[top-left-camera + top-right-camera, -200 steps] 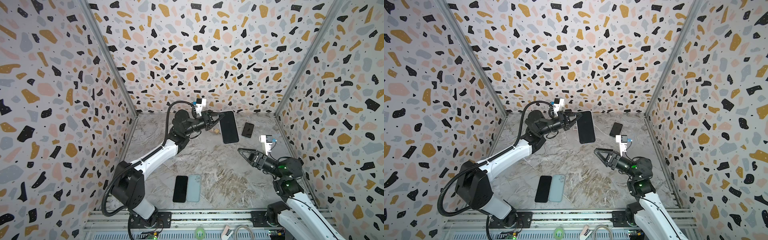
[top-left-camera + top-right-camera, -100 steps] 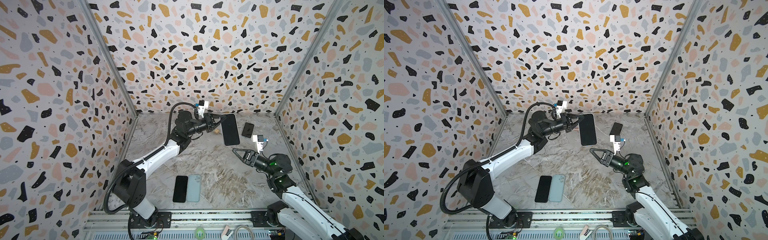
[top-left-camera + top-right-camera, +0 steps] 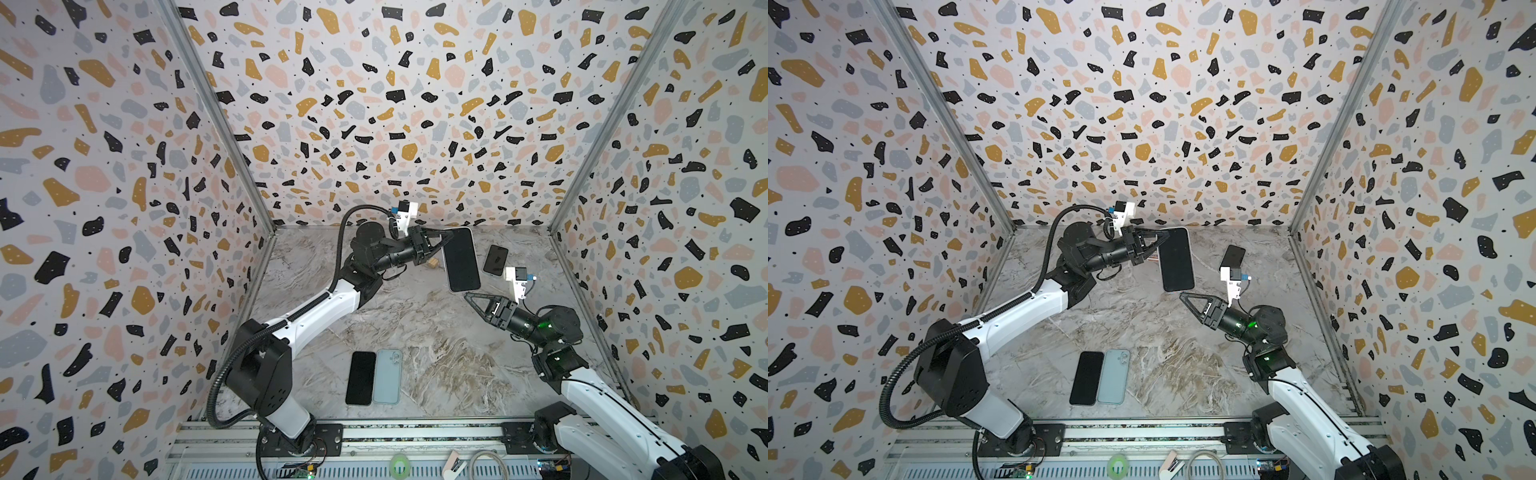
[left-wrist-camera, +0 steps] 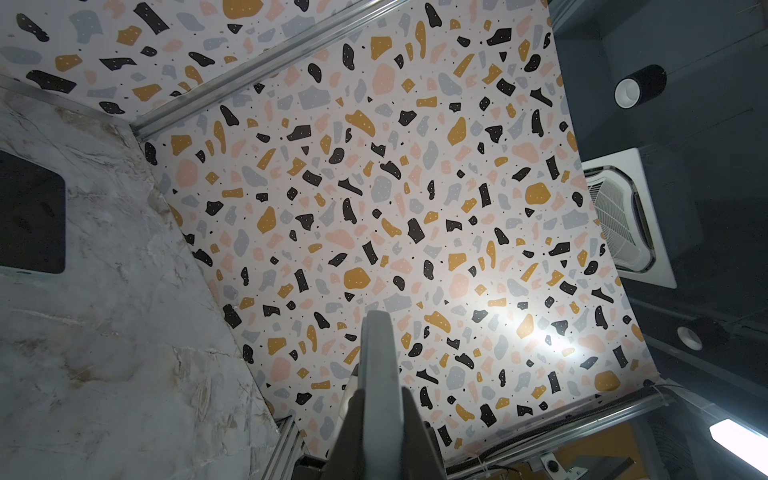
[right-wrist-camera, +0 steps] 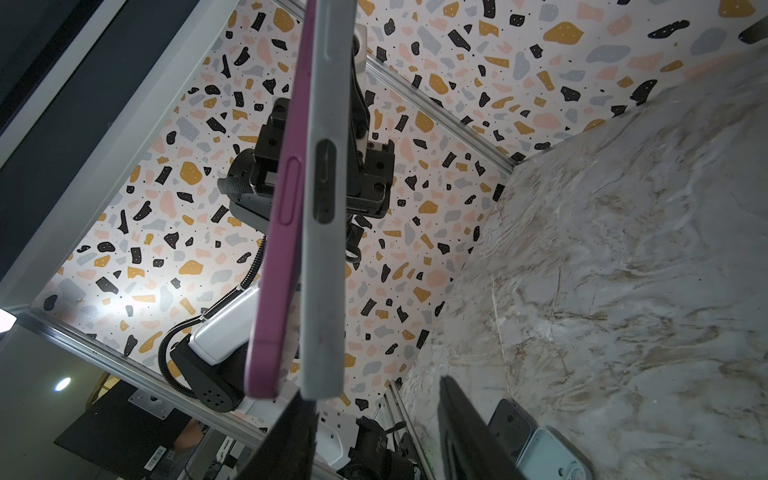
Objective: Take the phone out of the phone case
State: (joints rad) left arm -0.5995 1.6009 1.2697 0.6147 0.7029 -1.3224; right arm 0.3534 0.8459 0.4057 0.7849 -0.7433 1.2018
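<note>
At the front of the worktop (image 3: 415,324), a black handset (image 3: 360,377) and a pale blue handset (image 3: 387,376) lie side by side. I judge they are not part of this step, so I leave them there.

Further right, my left pincer (image 3: 444,242) is clamped on the long edge of the grey phone case (image 4: 376,365). It holds the case in the air above the back of the worktop, with the screen toward the top cameras. I hold it high so that the other arm can reach its free end from below.

In the right wrist view, the pink phone (image 5: 278,257) is parted from the case at that free end. Nearer the left pincer the two lie close together, so I think the phone is half out, not free.

My right pincer (image 3: 473,300) sits just under that end with its jaws apart. One finger (image 5: 291,436) is almost at the corner, and it grips nothing. I judge the next move is to close on the pink edge alone and pull.

A small dark handset (image 3: 495,259) lies flat at the back right, untouched.
</note>
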